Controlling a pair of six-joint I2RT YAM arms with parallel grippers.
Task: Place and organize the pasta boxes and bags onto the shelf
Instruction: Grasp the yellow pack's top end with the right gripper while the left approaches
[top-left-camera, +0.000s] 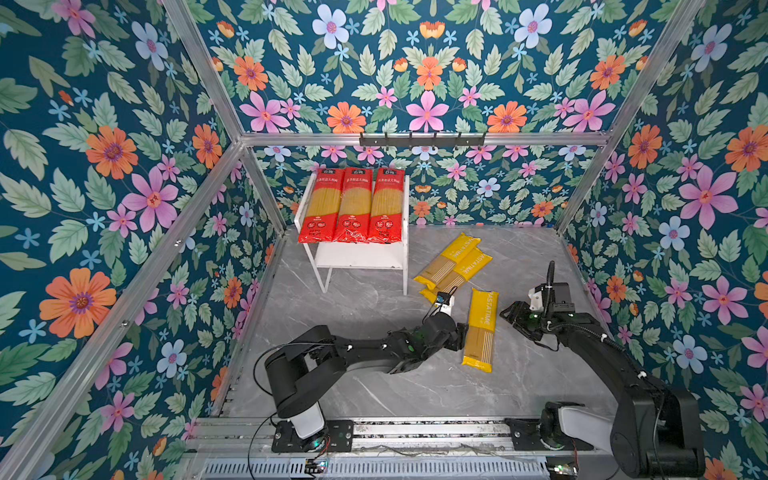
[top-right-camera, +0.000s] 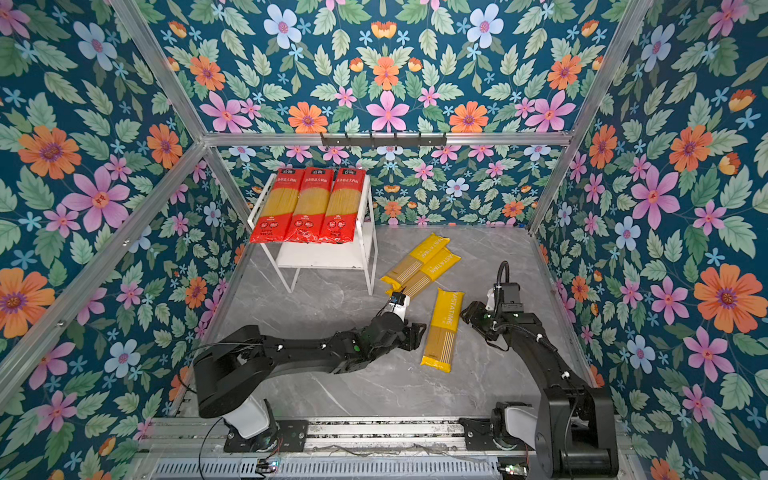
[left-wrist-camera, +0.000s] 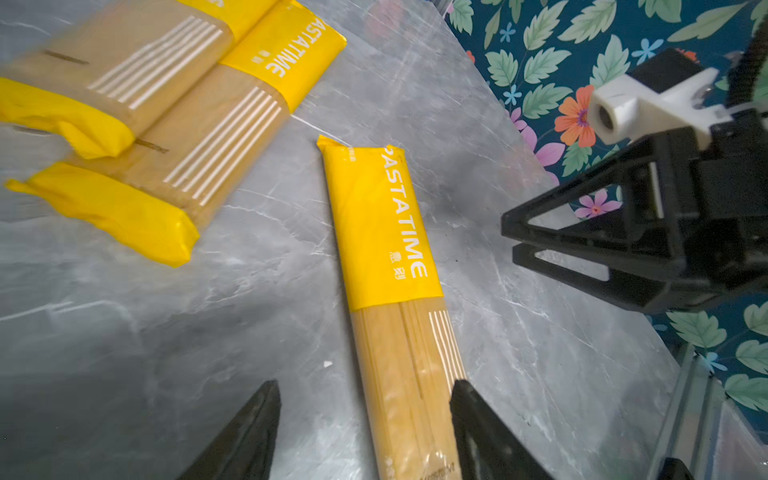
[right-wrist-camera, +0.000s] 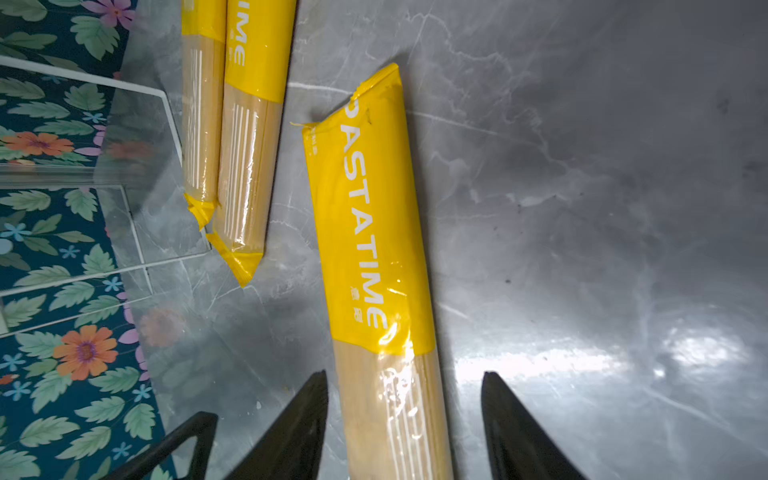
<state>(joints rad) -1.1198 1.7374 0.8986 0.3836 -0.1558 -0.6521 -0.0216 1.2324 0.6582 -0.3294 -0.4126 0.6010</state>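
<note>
- Nearest: the left pincer (left-wrist-camera: 365, 384) is spread apart with nothing clamped. The lone yellow pack (top-left-camera: 481, 328) runs between its fingers (left-wrist-camera: 249, 436) in the wrist view, near end cut off. The top views barely show those fingers.
- The right pincer (right-wrist-camera: 404, 373) is also apart and empty, just right of that pack on the counter (top-left-camera: 374, 382).
- Further back, two more yellow packs (top-left-camera: 453, 266) overlap, so three yellow total.
- Farthest: three red packs (top-left-camera: 353, 203) lie side by side on the shelf (top-left-camera: 357, 259) top board. Only the top views show them.
</note>
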